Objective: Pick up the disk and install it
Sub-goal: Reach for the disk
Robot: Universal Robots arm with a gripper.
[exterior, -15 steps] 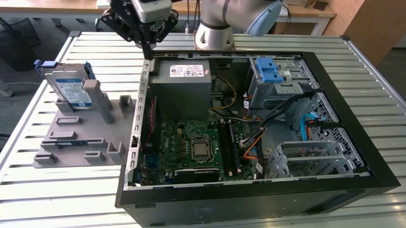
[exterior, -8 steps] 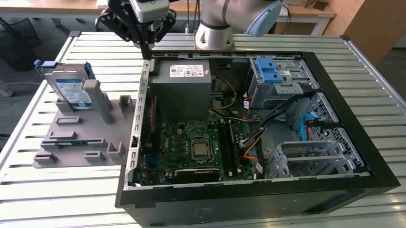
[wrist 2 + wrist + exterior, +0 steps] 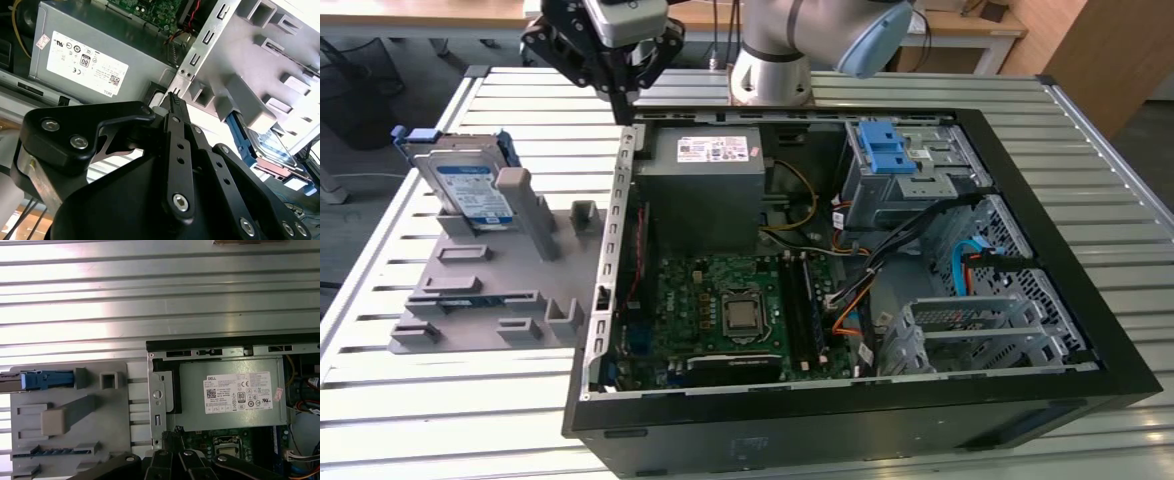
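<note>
Disk (image 3: 464,188), silver with a blue-and-white label and framed by its blue carrier, stands on edge in a slot of the grey holder fixture (image 3: 480,300) on the slatted metal table (image 3: 454,420), at the exterior view's left of the open computer case (image 3: 1101,330). Standing it upright likely leaves its top edge free for a pinch from above. The case lies on its side with the panel off, so the drive bay with its blue latch (image 3: 897,150) is reachable from overhead. The gripper (image 3: 628,100) hovers over the case wall beside the grey power supply (image 3: 707,185), apart from the disk; its fingers look pressed together and hold nothing.
</note>
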